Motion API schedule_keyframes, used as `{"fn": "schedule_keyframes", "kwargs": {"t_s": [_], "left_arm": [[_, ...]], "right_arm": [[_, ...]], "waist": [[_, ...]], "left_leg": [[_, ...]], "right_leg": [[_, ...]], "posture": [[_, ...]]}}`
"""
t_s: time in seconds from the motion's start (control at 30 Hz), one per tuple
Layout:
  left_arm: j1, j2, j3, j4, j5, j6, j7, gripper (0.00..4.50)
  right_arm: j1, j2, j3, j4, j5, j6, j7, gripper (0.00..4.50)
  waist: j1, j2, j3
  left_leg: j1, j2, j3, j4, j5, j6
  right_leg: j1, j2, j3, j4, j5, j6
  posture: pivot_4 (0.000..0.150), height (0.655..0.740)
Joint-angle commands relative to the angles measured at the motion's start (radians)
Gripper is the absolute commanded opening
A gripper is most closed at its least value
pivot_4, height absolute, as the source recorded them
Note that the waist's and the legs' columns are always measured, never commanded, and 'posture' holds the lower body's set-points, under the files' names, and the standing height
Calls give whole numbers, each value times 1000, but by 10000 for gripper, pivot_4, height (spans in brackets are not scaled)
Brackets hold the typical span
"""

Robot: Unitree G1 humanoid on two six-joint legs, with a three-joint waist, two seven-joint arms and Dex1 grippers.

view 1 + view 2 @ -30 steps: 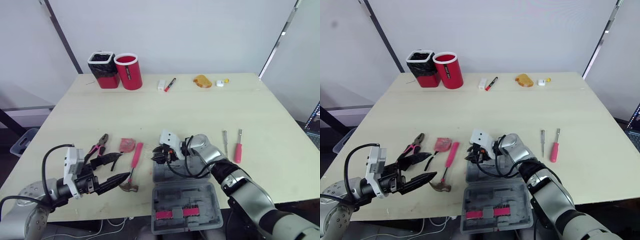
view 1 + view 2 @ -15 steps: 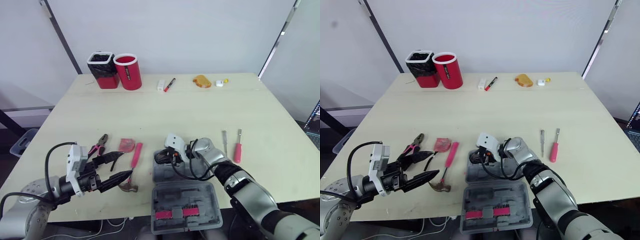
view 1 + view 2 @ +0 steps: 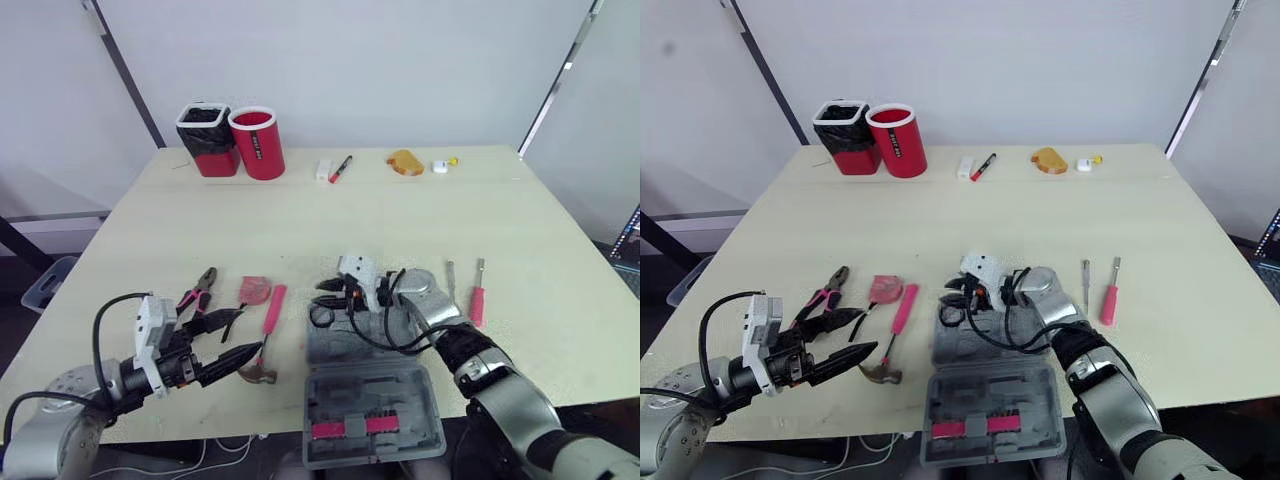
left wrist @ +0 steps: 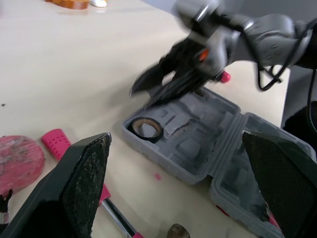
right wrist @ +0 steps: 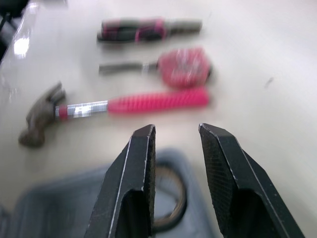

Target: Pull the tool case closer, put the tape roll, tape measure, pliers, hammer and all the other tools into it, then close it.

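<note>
Hovering with fingers parted and empty, the right pincer (image 5: 173,130) hangs over the open tool case (image 3: 372,388); the tape roll (image 4: 145,129) lies in its tray just beneath the tips. The left pincer (image 3: 250,330), spread wide, grasps nothing, with the hammer (image 3: 272,308) just beyond its tips.

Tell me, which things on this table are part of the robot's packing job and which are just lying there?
For the job: tool case, tape roll already inside, hammer, pliers, tape measure, red screwdriver, thin screwdriver.
Just lying about: red cup, black cup, marker, white box, orange lump.
</note>
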State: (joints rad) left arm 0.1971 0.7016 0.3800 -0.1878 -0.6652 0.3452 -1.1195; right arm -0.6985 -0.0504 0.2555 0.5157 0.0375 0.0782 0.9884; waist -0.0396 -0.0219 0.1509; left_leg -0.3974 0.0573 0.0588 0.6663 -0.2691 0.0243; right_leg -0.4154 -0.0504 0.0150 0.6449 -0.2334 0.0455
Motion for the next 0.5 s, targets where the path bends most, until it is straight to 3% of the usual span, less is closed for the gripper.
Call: {"fn": "schedule_keyframes", "kwargs": {"t_s": [0.03,0.17,0.33,0.37,0.4,0.5], "left_arm": [[20,-19,39,-2,2,-14,45,45000],[41,-39,68,17,-9,-23,64,45000],[80,-39,120,68,-7,-51,46,45000],[90,-36,132,77,-8,-53,43,45000],[102,-31,145,85,-7,-56,40,45000],[130,-19,178,105,-4,-57,41,45000]], "right_arm": [[164,-64,-55,-302,91,45,-8,14770],[364,-202,-113,-557,153,173,-25,14770],[595,-354,-247,-730,215,201,-53,35818],[639,-370,-291,-758,242,216,-68,42670],[692,-392,-336,-790,263,226,-76,44625],[839,-440,-456,-872,319,248,-97,44625]], "waist": [[5,-1,-1],[8,-2,-1],[9,-2,-1],[7,-2,-1],[7,-2,-1],[12,-2,-1]], "left_leg": [[0,0,-1,-1,0,0],[-1,-1,0,0,0,0],[0,-1,0,0,0,1],[1,-1,0,0,0,1],[1,-1,1,0,0,1],[1,-1,1,0,0,1]], "right_leg": [[0,-1,-1,0,0,0],[1,-5,0,-2,-1,-2],[1,-2,0,-2,-2,-3],[1,-2,0,-2,-3,-3],[1,-1,1,-2,-3,-3],[1,-1,1,-2,-3,-3]], "posture": [[1500,7400],[1500,7400],[1500,7400],[1500,7400],[1500,7400],[1500,7400]]}}
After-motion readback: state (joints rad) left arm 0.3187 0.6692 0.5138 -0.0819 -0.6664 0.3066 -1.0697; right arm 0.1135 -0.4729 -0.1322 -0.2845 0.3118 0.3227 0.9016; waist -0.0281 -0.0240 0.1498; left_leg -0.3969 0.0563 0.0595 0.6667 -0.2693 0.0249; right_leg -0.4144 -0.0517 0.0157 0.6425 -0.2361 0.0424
